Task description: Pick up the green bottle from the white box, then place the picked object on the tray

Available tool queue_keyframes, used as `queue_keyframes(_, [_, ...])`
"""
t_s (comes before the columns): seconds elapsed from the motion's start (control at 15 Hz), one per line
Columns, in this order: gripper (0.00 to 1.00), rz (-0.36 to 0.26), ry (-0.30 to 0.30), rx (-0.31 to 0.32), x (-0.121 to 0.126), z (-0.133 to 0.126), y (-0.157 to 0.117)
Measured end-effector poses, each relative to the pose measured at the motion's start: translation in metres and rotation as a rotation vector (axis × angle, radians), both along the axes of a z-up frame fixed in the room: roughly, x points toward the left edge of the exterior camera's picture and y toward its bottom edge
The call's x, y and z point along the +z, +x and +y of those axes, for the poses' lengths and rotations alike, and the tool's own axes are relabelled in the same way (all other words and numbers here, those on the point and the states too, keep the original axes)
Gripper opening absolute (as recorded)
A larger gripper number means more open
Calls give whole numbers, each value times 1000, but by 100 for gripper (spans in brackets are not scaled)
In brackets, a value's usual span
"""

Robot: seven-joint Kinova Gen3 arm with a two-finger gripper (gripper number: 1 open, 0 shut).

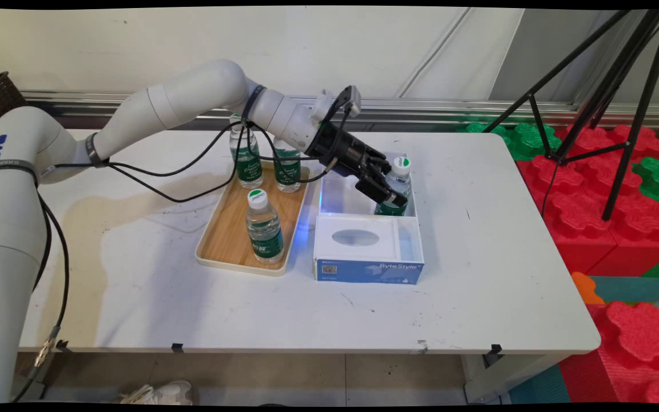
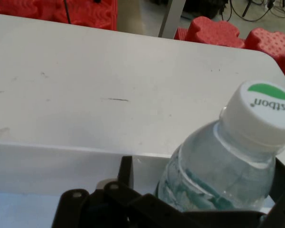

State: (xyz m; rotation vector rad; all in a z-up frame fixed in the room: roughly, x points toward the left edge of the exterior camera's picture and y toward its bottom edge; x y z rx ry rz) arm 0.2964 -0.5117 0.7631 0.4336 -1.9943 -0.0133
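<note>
My gripper [image 1: 389,191] reaches down from the upper left into the far half of a white open box [image 1: 417,226]. It is shut on a clear water bottle [image 1: 401,178] with a white cap and green label. In the hand view the bottle [image 2: 228,161] leans to the right between the black fingers [image 2: 126,168], and the box's white far wall [image 2: 52,152] runs across below the table top. A blue and white tissue box [image 1: 358,237] fills the near half of the white box.
A wooden tray [image 1: 221,240] to the left of the box holds three more bottles: one at the front [image 1: 264,226] and two at the back [image 1: 246,166], [image 1: 288,169]. Red and green foam blocks [image 1: 587,189] and a black tripod [image 1: 621,114] stand beyond the table's right edge.
</note>
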Motion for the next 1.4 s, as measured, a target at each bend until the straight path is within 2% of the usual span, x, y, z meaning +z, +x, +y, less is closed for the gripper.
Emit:
queue_keyframes(0.67, [100,-4,-1,-4,-8,-1,-8])
queue_keyframes(0.73, [0,-4,-3,-4,-8,-1,-8])
queue_keyframes(1.4, [0,-4,-2,-2,-11,-1,-7])
